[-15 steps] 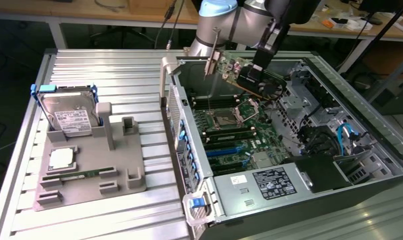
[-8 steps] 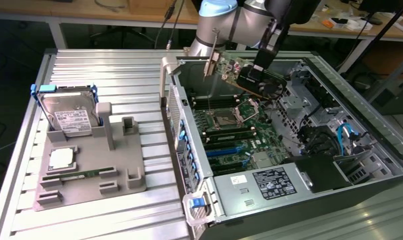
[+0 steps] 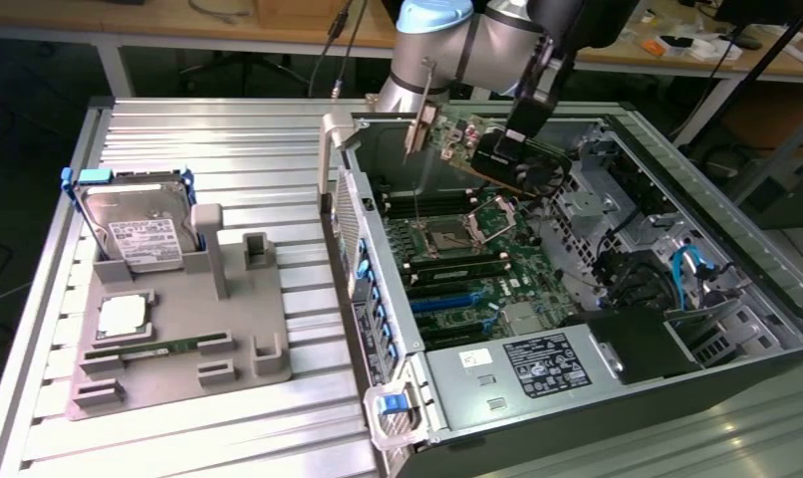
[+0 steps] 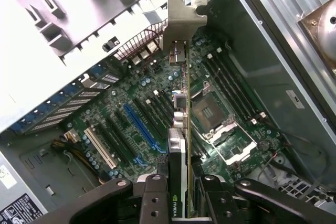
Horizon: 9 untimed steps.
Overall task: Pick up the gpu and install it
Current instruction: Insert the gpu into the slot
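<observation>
gripper point(image 4: 181, 195) partly closed, clamped on the gpu point(image 4: 181, 129) by its top edge. Card is in the air, over the open case point(image 3: 720, 229), above the motherboard point(image 4: 142, 114) and touching nothing below.

Orientation: the card stands on edge, seen edge-on from the wrist. Its long axis runs from the gripper out to the silver bracket point(image 4: 184, 22). The bracket end faces the perforated rear wall point(image 4: 142, 45) of the case, which is toward the exterior view's left. In the exterior view the gpu point(image 3: 495, 159) looks tilted, not level with the board.

Doing this step well, my read:
- Get the connector edge parallel to the long blue slot point(image 4: 139, 124) before going down. From the wrist the card hangs nearer the CPU socket point(image 4: 210, 111) than that slot, so it likely needs a sideways shift.
- Level the long axis so both ends seat together — a tilted entry could jam one corner.
- The bracket has to slide down against the rear wall opening, so watch that end first.
- Press straight and slow, with no twist in the grip.

Beyond the case, a hard drive point(image 3: 135, 229) sits in its holder on the surface point(image 3: 242, 129), well apart.
</observation>
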### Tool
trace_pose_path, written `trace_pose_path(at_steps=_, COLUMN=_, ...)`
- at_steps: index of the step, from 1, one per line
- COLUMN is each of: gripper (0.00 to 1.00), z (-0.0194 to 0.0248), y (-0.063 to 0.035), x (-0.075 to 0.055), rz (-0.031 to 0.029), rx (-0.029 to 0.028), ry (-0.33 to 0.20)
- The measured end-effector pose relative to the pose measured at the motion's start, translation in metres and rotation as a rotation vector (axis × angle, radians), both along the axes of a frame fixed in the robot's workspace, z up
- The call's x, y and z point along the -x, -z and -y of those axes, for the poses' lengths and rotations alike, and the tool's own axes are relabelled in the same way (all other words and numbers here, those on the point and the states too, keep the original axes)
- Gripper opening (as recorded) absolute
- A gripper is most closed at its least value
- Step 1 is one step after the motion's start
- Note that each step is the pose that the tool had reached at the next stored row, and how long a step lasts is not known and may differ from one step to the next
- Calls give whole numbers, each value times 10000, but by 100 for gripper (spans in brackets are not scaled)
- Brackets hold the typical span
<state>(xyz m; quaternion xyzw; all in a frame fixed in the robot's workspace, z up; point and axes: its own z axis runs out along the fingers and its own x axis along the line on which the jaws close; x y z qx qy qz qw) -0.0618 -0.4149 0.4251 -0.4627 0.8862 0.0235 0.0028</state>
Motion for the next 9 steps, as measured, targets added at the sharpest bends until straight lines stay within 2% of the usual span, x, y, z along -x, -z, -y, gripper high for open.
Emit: trace_pose_path(at_steps=9, gripper=27, z=-9, y=1, x=0, rz=0, rx=0, ry=-508)
